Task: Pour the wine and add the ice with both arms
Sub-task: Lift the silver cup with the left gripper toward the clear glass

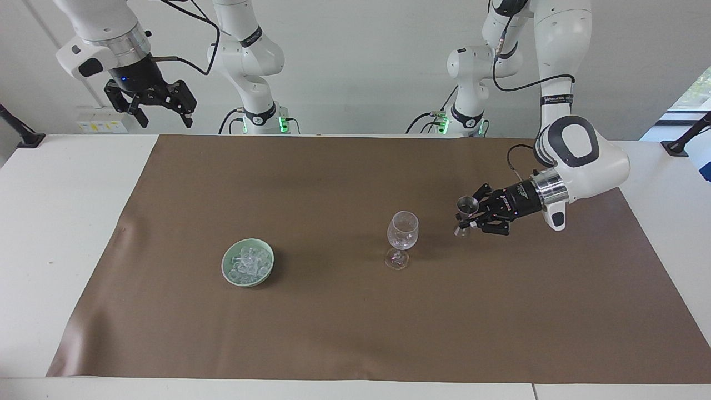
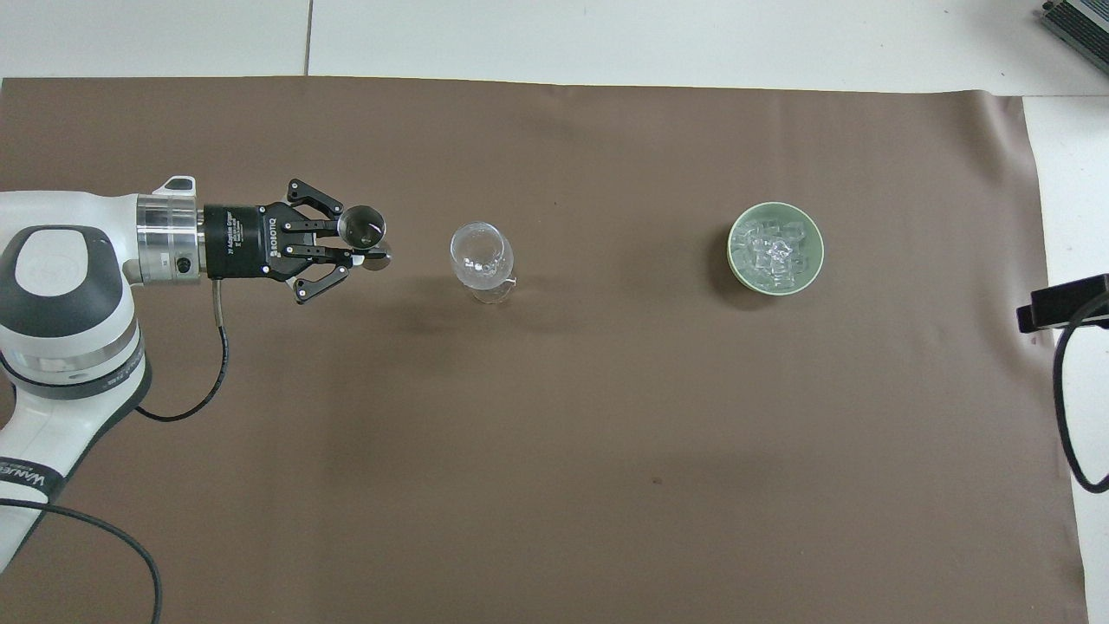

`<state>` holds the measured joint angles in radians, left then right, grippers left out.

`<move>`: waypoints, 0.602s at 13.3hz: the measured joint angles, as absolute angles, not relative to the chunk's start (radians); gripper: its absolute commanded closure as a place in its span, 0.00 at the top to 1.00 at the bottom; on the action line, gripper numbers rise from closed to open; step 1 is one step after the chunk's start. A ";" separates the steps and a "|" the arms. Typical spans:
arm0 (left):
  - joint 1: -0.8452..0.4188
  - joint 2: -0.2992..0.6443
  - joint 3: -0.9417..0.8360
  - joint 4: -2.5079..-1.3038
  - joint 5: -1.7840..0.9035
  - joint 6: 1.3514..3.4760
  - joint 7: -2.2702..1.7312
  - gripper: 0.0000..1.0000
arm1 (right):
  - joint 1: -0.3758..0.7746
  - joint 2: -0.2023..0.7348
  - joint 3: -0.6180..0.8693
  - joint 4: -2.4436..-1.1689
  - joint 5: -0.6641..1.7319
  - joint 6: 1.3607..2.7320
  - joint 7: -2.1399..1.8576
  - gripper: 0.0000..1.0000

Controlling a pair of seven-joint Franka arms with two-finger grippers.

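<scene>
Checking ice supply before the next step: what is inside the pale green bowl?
The pale green ceramic bowl holds a heap of clear glassy ice chunks. The heap covers the bowl's bottom, so anything beneath it cannot be seen.

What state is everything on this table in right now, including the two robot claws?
Wine glass: upright, looks empty.
Bowl: upright, holding ice.
Metal measuring cup: upright, clamped in the claw.
Left gripper: shut on the cup, beside the glass.
Right gripper: open, raised, waiting.

Left hand [image 1: 465, 218] clamped, right hand [image 1: 160, 111] spread.
</scene>
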<state>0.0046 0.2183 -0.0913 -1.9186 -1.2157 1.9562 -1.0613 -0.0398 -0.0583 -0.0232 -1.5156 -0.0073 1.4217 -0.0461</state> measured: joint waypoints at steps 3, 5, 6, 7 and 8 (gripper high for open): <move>-0.022 0.218 -0.091 -1.919 -1.216 1.992 -1.077 0.00 | -0.040 -0.058 -0.023 -1.516 -0.007 1.422 -0.046 1.00; -0.047 0.215 -0.091 -1.919 -1.216 2.020 -1.092 0.00 | -0.040 -0.058 -0.023 -1.516 -0.007 1.422 -0.046 1.00; -0.054 0.213 -0.092 -1.919 -1.216 2.032 -1.096 0.00 | -0.040 -0.058 -0.023 -1.516 -0.007 1.422 -0.046 1.00; -0.066 0.213 -0.092 -1.919 -1.216 2.051 -1.102 0.00 | -0.040 -0.058 -0.023 -1.516 -0.007 1.422 -0.046 1.00; -0.080 0.212 -0.092 -1.919 -1.216 2.071 -1.107 0.00 | -0.040 -0.058 -0.023 -1.516 -0.007 1.422 -0.046 1.00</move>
